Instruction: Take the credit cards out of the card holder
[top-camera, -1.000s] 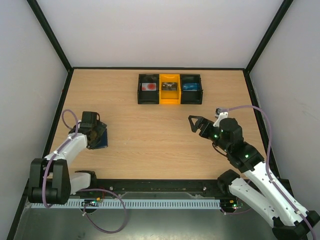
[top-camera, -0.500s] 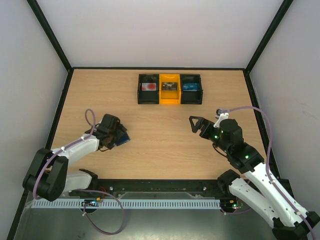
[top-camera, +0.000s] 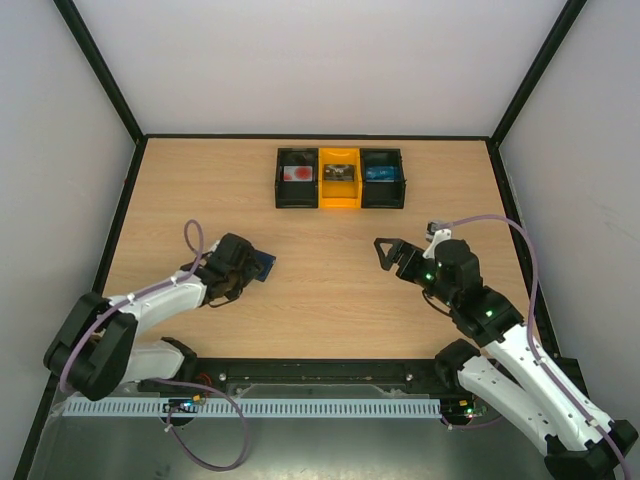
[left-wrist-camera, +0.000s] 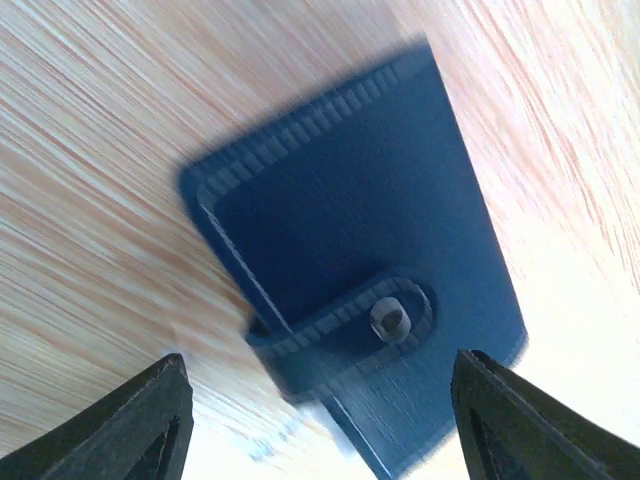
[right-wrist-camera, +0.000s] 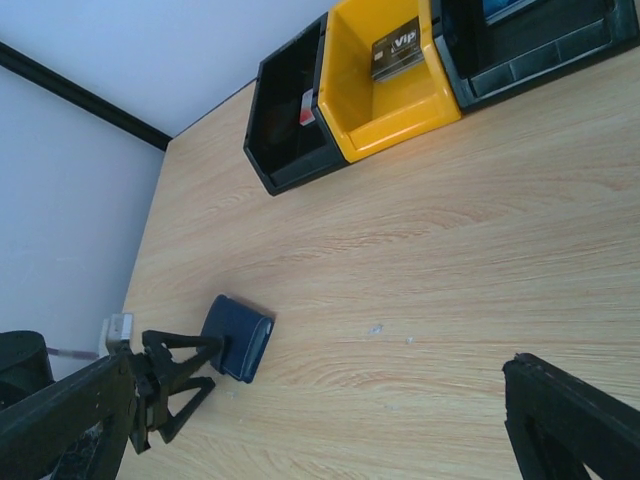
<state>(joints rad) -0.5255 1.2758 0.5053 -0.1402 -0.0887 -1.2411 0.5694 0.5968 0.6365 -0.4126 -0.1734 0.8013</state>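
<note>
The card holder (top-camera: 263, 264) is a navy wallet lying left of centre on the table, folded shut with its tab (left-wrist-camera: 345, 325) snapped over the edge. Any credit cards inside it are hidden. My left gripper (top-camera: 252, 270) is low over it. The jaws are apart and straddle the tab end (left-wrist-camera: 320, 362), and a strip of table shows beside the left finger (left-wrist-camera: 150, 420). The right wrist view shows the same wallet (right-wrist-camera: 238, 335) between those fingers. My right gripper (top-camera: 381, 252) hangs wide open over bare wood right of centre, holding nothing.
Three bins stand in a row at the back. A black one (top-camera: 297, 192) holds a red-spotted card, a yellow one (top-camera: 340, 196) holds a dark card (right-wrist-camera: 397, 47), and another black one (top-camera: 384, 194) holds a blue card (top-camera: 380, 172). Black rails edge the table.
My left gripper has swept right, toward the table's middle, and the card holder has moved along with it. Its jaws have narrowed somewhat. The right arm has barely moved.
</note>
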